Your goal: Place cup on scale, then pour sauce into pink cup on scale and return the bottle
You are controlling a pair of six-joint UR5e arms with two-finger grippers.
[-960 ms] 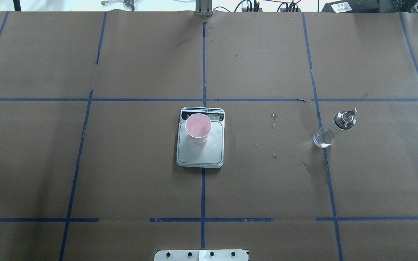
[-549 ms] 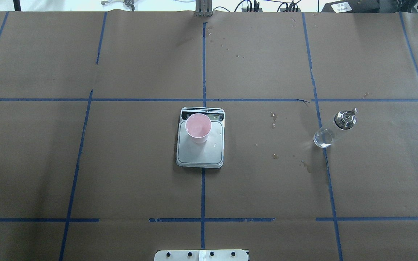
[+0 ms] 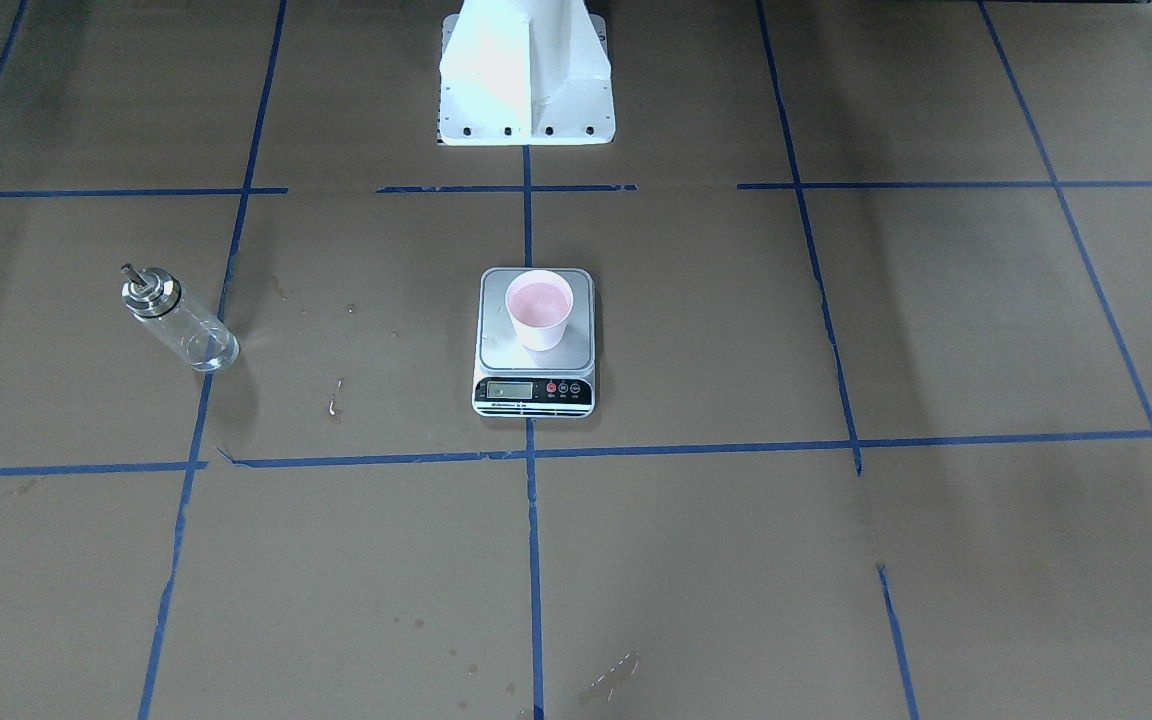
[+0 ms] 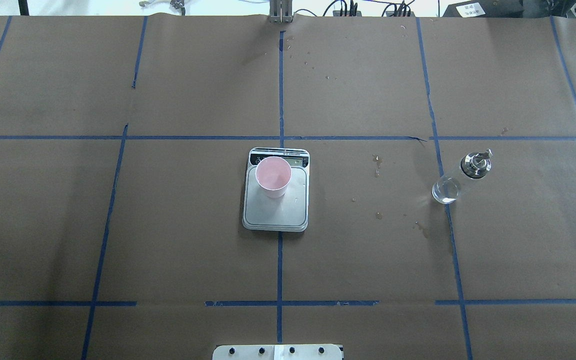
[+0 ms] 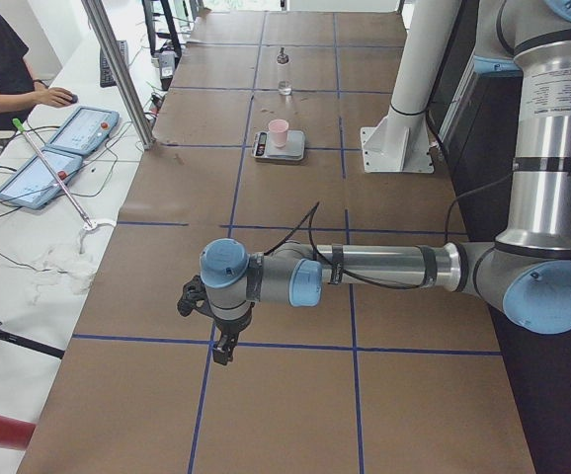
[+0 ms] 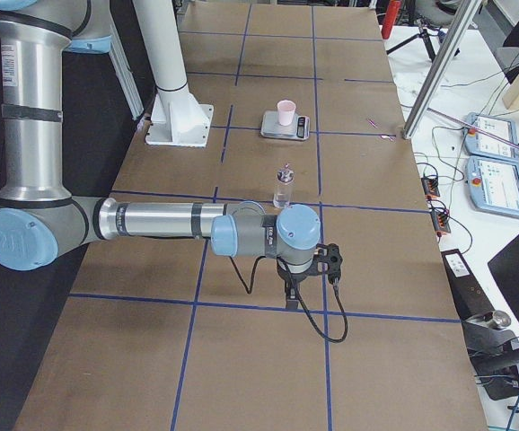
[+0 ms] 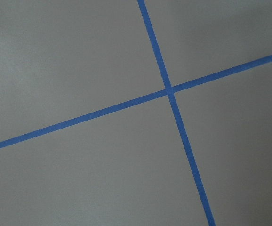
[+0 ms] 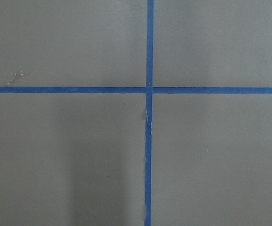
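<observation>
In the front-facing view, the pink paper cup (image 3: 539, 308) stands upright, mouth up, on the digital kitchen scale (image 3: 576, 352), within the platform's edges. That part of the task looks done. The glass bottle (image 3: 179, 322) stands on the table (image 3: 836, 560) well apart from the scale, on the robot's right. If the pour is the step in hand, the right arm is the nearer one. It should grip the glass body below the metal collar, carry it upright, turn the spout toward the cup, and tip slowly over the rim, because so light a cup would topple easily.

From overhead, the bottle's long axis is vertical, and its apparent lean looks like perspective only. The spout seems to angle away from the scale, though it is too small to be sure. The scale's long axis runs away from the robot, with the display at the far end. Whether anything is in the cup, I cannot tell.

In the left side view, the left claw (image 5: 224, 348) hangs over bare table far from the scale. I cannot tell how wide it is.

In the right side view, the right claw (image 6: 288, 298) hangs near the bottle, and its opening is equally unreadable.

The wrist views show only brown paper (image 8: 220, 165) and crossed blue tape (image 7: 169, 89).
</observation>
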